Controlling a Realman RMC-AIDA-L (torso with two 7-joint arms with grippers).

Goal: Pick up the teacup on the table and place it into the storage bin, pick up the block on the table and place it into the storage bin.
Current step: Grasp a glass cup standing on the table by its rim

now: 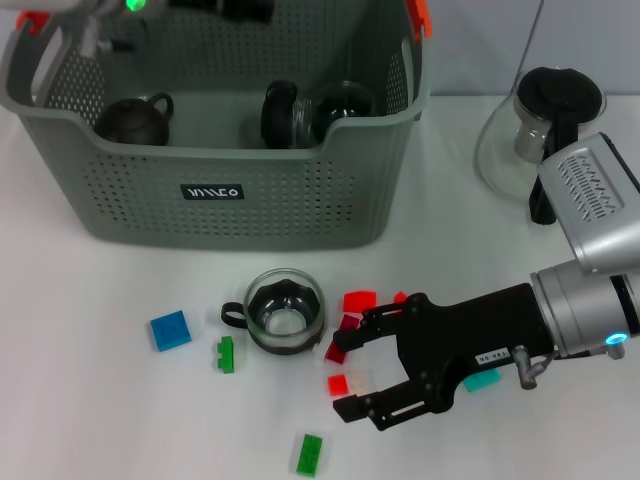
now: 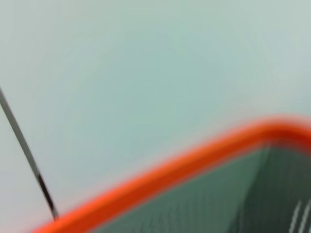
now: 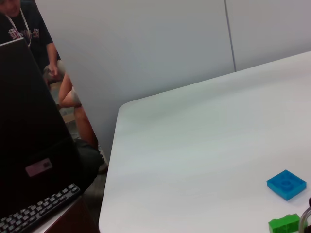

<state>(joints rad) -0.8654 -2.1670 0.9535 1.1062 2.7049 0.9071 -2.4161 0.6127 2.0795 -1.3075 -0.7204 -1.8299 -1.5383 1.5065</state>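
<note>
A glass teacup (image 1: 283, 310) with a black handle stands on the white table in front of the storage bin (image 1: 230, 200). My right gripper (image 1: 342, 378) is open just right of the teacup, low over the table. A small red block (image 1: 337, 383) lies between its fingers, and other red blocks (image 1: 359, 300) lie close by. A blue block (image 1: 170, 329) (image 3: 286, 184) and a green block (image 1: 226, 354) (image 3: 284, 224) lie left of the cup. My left gripper (image 1: 235, 8) shows only as a dark part at the top edge, above the bin.
The bin holds a dark teapot (image 1: 135, 120) and two cups (image 1: 340, 105). A glass pitcher (image 1: 540, 130) with a black lid stands at the right. Another green block (image 1: 309, 454) and a teal block (image 1: 482, 380) lie near the front. The left wrist view shows an orange clip (image 2: 160, 177).
</note>
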